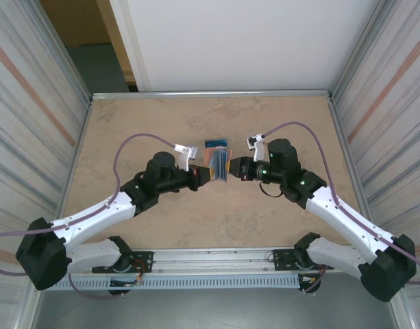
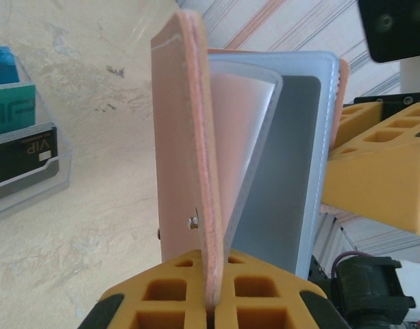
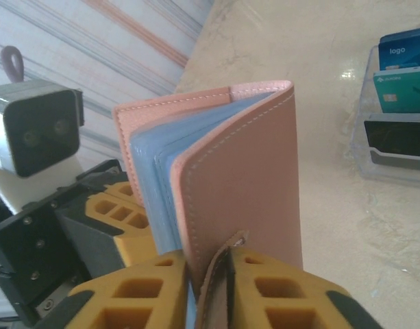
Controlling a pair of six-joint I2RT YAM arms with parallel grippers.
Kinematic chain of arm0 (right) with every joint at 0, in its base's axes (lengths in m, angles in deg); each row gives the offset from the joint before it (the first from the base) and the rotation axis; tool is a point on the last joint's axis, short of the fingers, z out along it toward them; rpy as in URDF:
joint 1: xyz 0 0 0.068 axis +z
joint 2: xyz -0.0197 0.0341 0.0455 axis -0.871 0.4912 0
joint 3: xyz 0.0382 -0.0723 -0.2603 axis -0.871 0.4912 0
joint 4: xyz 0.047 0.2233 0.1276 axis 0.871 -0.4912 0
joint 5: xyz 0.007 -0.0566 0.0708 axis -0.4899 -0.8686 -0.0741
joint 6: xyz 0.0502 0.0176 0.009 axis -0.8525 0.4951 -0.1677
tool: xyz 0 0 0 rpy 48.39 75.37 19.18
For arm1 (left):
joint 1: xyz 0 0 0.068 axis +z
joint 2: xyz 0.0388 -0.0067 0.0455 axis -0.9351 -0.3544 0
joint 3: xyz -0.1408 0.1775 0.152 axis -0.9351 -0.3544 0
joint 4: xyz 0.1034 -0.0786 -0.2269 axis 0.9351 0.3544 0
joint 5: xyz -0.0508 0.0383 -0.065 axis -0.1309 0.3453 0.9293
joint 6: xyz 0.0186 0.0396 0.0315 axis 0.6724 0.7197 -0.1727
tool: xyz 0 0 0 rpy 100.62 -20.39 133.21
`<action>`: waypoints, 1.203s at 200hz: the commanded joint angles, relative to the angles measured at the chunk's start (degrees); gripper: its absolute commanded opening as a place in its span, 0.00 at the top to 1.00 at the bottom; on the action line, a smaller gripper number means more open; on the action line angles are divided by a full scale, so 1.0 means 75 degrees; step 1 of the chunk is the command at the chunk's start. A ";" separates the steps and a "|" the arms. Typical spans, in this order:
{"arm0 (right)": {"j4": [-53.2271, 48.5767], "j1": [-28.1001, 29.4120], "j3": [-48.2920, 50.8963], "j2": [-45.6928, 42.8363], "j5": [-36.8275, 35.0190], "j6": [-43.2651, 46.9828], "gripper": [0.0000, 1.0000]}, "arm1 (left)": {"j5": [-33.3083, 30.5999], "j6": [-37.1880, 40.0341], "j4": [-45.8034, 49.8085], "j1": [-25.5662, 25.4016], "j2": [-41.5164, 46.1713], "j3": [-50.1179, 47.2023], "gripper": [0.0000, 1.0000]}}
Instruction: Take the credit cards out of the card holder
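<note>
A beige, marble-patterned tabletop [image 1: 216,123] fills the middle of the top view, framed by a thin aluminium edging [image 1: 210,93]. At 9 o'clock stands a flat, pale wall [image 1: 25,103] with printed grey and reddish stripes, and a matching striped wall [image 1: 394,82] closes the 3 o'clock side. At 12 o'clock a plain white panel [image 1: 237,41] rises behind the table. Toward 11 o'clock a gap shows a brown board [image 1: 72,20] and dull grey-green floor [image 1: 100,65]. At 6 o'clock a slotted metal rail [image 1: 216,281] runs along the near edge, with a grey surface [image 1: 210,312] below it. The light is even and soft, leaving pale glare on the tabletop in the right wrist view.
</note>
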 commanded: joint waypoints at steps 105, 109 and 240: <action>-0.0873 0.0294 -0.0669 -0.0131 -0.0974 0.0595 0.92 | 0.0529 -0.0140 -0.1005 -0.0016 0.0160 -0.0018 1.00; -0.0908 0.0317 -0.0702 -0.0132 -0.1000 0.0611 0.94 | 0.0488 -0.0118 -0.0942 -0.0018 0.0170 -0.0017 1.00; -0.1759 0.0773 -0.1388 -0.0076 -0.1802 0.0787 1.00 | 0.0110 0.0341 -0.0504 -0.0007 0.0159 -0.0051 0.40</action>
